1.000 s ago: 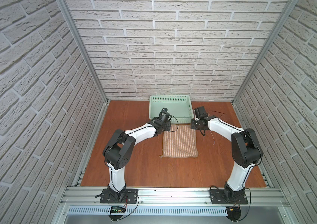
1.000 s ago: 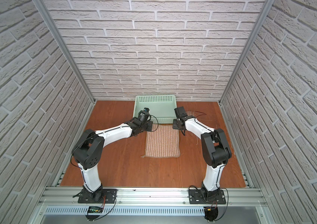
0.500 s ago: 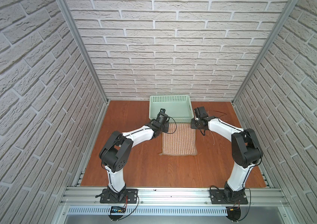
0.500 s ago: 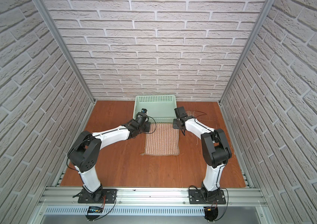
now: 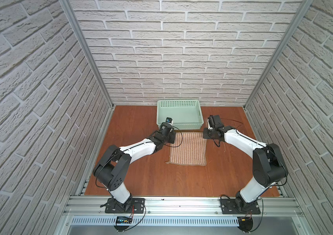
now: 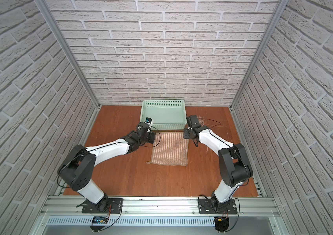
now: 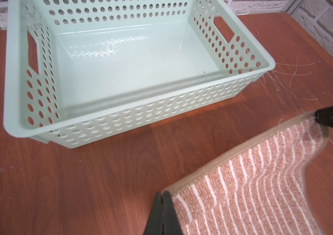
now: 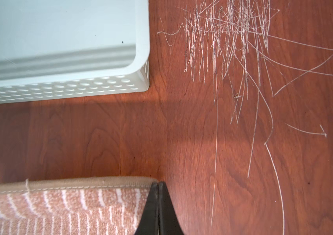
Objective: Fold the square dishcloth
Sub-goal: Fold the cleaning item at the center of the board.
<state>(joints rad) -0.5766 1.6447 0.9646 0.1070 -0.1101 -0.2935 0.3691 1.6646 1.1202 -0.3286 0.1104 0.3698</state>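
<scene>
**Position.** The square dishcloth [image 5: 188,149] lies on the table [image 5: 141,175] just beside the basket [image 5: 178,101], on the basket's long side that faces the arm bases. It does not touch the basket. The edge nearest the basket is raised. The edge farthest from the basket rests flat.

**Grip state.** The left gripper [image 7: 163,193] is clenched on one basket-side corner. The right gripper [image 8: 158,184] is clenched on the other, at the hem. Both pinch cloth, with no gap between the jaws.

**Handling.** Judged from the weave and drape, the cloth is light, soft and limp, and not fragile. The thick texture should resist slipping. The raised edge curves between the two pinches, so expect sag and keep the corners apart under light tension. The stitched hem at the corners is the firmest place to hold.

**View differences.**
- Both top views show the full outline and the small loop [image 5: 168,162] at a corner far from the basket. The wrists hide the fingertips.
- The left wrist view shows both pinches, the curved edge between them and the empty basket interior.
- The right wrist view shows its own pinch only, plus pale scratches [image 8: 232,50] beside the basket's end.
</scene>
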